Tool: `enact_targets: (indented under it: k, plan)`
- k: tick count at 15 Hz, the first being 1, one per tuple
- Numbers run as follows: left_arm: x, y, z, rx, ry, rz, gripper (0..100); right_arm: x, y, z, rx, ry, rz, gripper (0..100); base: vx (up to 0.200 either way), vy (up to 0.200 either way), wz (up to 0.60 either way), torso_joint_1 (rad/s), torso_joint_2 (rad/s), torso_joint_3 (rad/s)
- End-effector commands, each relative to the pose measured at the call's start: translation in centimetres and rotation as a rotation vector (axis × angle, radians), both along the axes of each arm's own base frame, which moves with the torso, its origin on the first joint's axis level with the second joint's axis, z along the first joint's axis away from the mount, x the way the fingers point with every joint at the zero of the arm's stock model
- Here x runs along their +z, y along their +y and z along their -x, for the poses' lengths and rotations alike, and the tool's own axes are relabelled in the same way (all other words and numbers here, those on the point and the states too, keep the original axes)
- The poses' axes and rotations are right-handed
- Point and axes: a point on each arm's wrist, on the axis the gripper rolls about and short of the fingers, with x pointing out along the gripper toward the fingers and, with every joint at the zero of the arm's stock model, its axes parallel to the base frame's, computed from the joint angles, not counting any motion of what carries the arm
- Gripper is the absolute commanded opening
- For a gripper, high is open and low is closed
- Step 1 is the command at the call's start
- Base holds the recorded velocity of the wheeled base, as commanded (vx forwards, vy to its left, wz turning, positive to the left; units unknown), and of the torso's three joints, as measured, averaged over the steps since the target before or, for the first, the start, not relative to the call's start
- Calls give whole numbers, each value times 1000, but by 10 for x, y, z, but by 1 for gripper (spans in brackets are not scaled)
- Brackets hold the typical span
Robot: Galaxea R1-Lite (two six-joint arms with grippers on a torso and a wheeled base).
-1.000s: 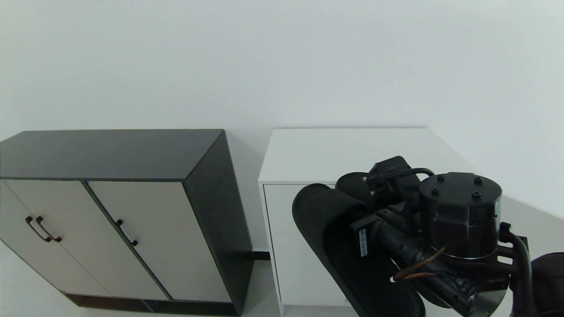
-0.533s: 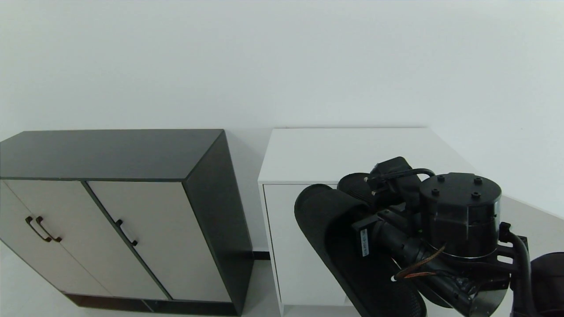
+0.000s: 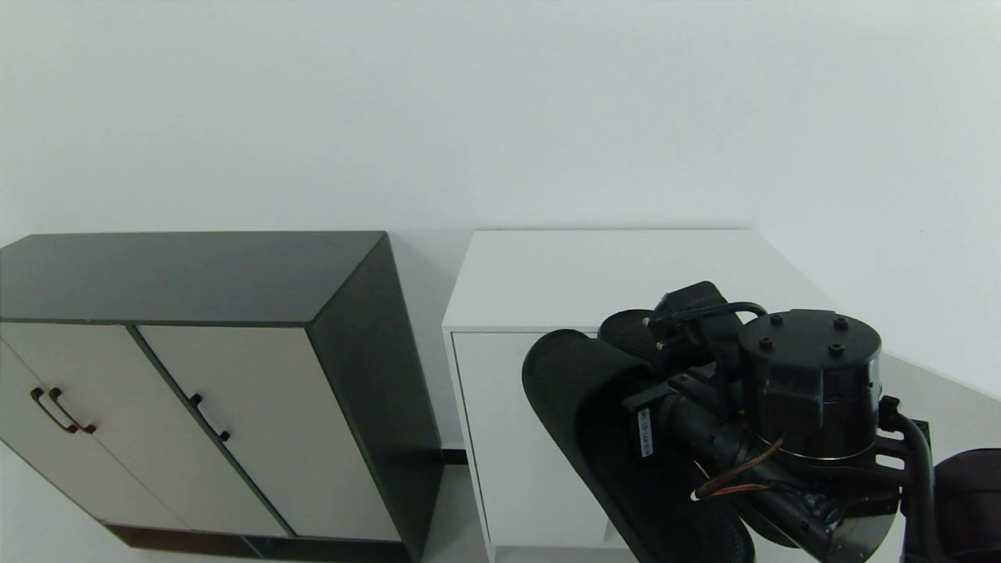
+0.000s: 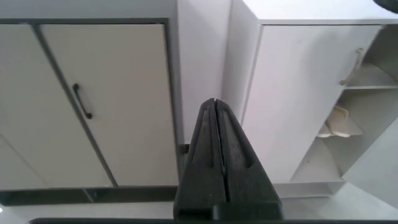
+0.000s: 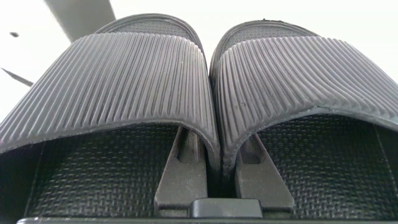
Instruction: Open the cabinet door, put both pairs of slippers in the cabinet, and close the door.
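A pair of black ribbed slippers [image 3: 594, 422] [image 5: 143, 81] hangs in front of the white cabinet [image 3: 594, 274], footbeds toward me. My right gripper [image 5: 214, 168] is shut on them, its fingers [image 5: 180, 174] reaching in under the straps and pinching the two inner sides together. My left gripper [image 4: 215, 102] is shut and empty, pointing at the gap between the two cabinets. In the left wrist view the white cabinet [image 4: 298, 93] has a panel with a handle [image 4: 357, 62]. Beside the panel, open shelves show, and a pale slipper [image 4: 339, 121] lies on one shelf.
A dark cabinet [image 3: 195, 274] [image 4: 93, 93] with beige doors and dark handles stands left of the white one, with a narrow gap between them. Both stand against a plain white wall. Pale floor runs in front.
The whole head view has shifted, so both cabinets sit a little further left in the picture; the camera moved. My right gripper still holds the black slippers in the same pose.
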Motion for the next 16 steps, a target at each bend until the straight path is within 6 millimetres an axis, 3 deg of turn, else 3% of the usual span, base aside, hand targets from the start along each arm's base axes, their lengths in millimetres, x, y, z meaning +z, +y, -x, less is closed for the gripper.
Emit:
enact_targets:
  k: [1,13,16]
  plan:
    - [0,0,0,-1,0,0,0,-1,0,0,0,2,2,0,0,-200,0,2,2,2]
    - [0,0,0,-2,0,0,0,-4,-1,0,-1,8,11,0,0,-200,0,1,2,3]
    - [0,0,0,-2,0,2,0,-4,-1,0,-1,8,11,0,0,0,0,0,0,0]
